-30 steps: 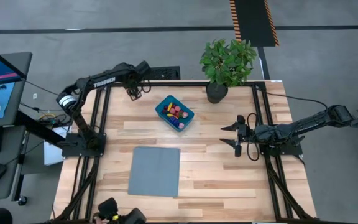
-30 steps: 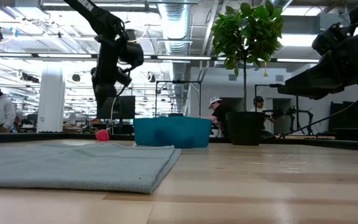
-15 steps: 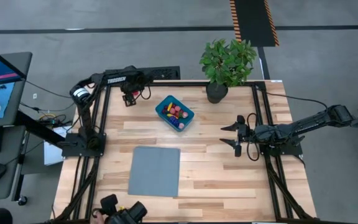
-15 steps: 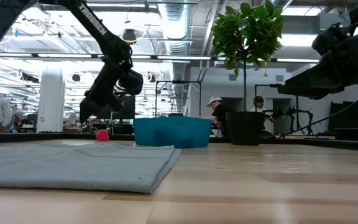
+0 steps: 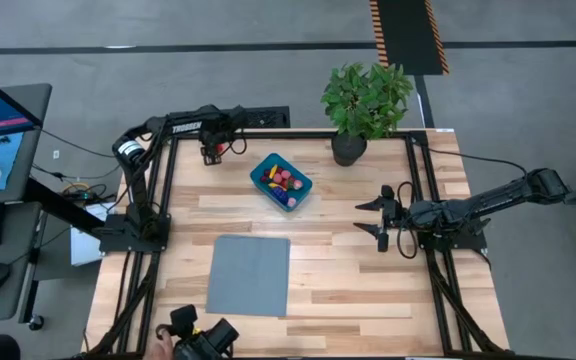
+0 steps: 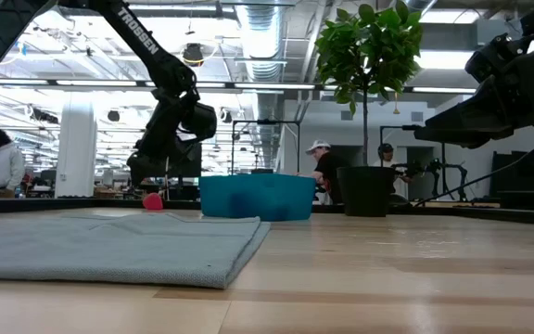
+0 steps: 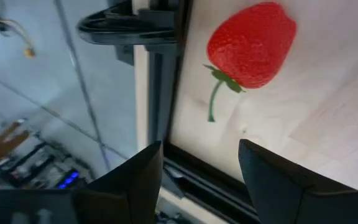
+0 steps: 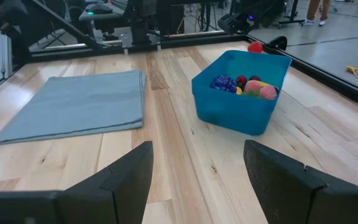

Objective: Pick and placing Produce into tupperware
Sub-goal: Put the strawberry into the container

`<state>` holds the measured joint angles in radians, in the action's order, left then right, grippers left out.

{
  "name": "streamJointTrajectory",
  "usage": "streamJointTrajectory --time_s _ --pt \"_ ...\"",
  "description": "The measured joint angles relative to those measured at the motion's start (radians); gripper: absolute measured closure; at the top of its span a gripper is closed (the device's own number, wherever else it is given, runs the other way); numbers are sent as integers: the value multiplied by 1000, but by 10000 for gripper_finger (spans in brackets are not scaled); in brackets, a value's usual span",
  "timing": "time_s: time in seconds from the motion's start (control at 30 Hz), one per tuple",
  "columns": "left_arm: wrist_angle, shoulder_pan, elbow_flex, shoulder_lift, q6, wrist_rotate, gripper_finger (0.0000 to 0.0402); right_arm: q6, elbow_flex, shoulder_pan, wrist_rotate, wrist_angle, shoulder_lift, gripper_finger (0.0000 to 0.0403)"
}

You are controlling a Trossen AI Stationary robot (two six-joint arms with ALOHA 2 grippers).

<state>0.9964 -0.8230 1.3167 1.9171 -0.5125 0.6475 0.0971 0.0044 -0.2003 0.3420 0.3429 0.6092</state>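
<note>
A red toy strawberry (image 7: 252, 43) with a green stem lies on its side on the wood by the table's far-left corner, also seen as the strawberry (image 6: 153, 200) in the low view. My left gripper (image 7: 201, 168) hangs open just above it, fingertips short of the fruit. In the high view the left gripper (image 5: 211, 150) partly hides it. The teal tupperware (image 5: 281, 181) stands on the table to the right of it and holds several pieces of produce (image 8: 247, 86). My right gripper (image 5: 383, 218) waits open near the table's right edge.
A flat grey sheet (image 5: 249, 274) lies on the near half of the table. A potted plant (image 5: 366, 100) stands at the far edge, right of the tupperware. The black frame rail (image 7: 157, 93) runs close beside the strawberry. People stand in the room beyond the table.
My left arm has folded down and its gripper has dropped toward the strawberry at the far-left corner, tipping from upright to slanted. In the last half second it has shifted slightly toward the right. The right arm, the tupperware and the strawberry have stayed put.
</note>
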Motion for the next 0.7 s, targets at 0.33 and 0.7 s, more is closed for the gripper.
streamJointTrajectory --time_s 0.33,0.7 --pt "2 -13 0 0 0 -86 198 0 0 0 0 0 0 129" --pt "-20 -59 0 28 -21 -79 198 0 0 0 0 0 0 129"
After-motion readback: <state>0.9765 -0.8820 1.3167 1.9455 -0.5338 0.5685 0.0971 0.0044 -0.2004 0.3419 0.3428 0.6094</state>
